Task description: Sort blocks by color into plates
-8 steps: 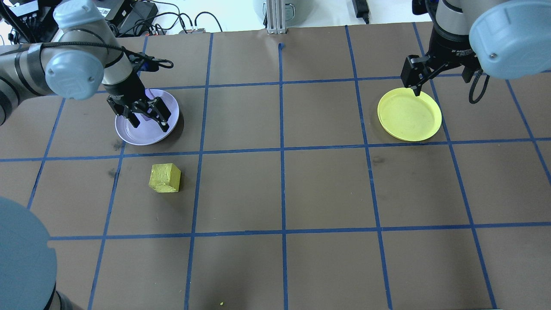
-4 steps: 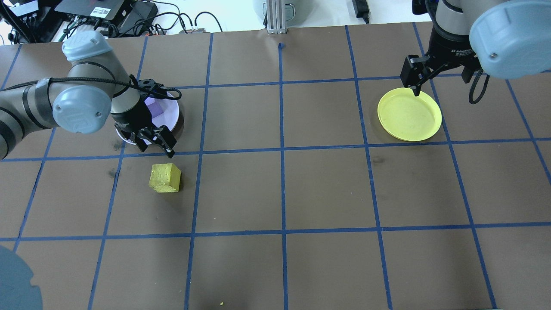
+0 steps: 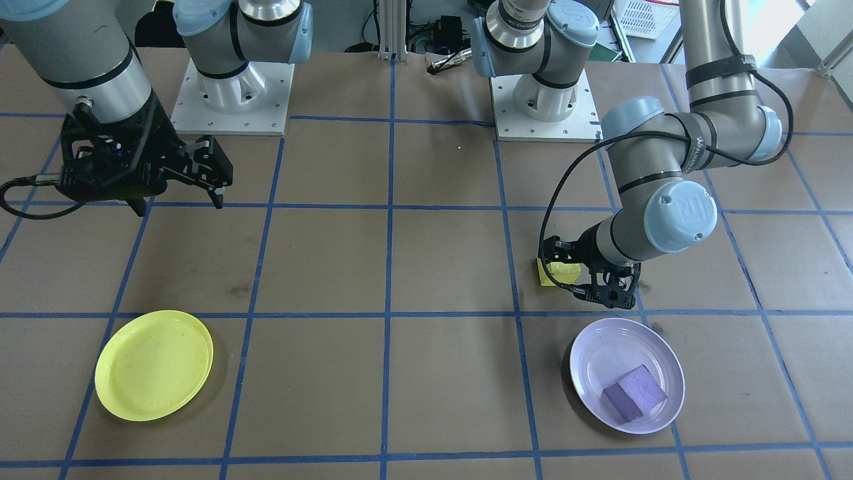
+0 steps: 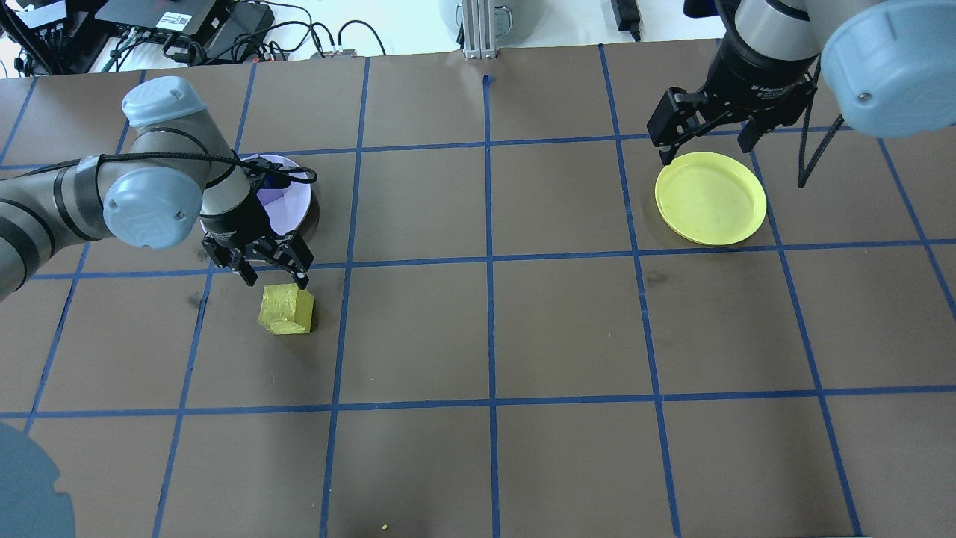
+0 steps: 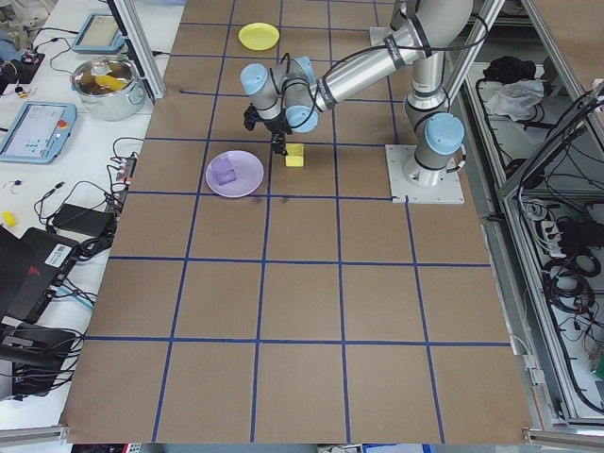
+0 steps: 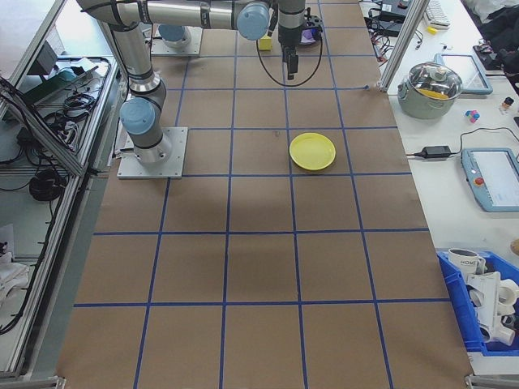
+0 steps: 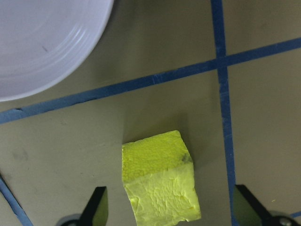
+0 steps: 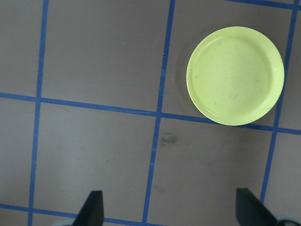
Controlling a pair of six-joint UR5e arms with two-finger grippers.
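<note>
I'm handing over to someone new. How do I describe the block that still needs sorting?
Find the lavender plate on the robot's left side of the table. Just beside it, toward the robot, the left gripper hangs open over a yellow block, the only block lying on the bare table.

A lidded steel pot (image 6: pixel 436 84) stands beside a tablet (image 6: pixel 491 177)

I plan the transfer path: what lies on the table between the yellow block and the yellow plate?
Nothing: between the yellow block and the yellow plate the overhead view shows only bare brown paper with blue tape lines.
</note>
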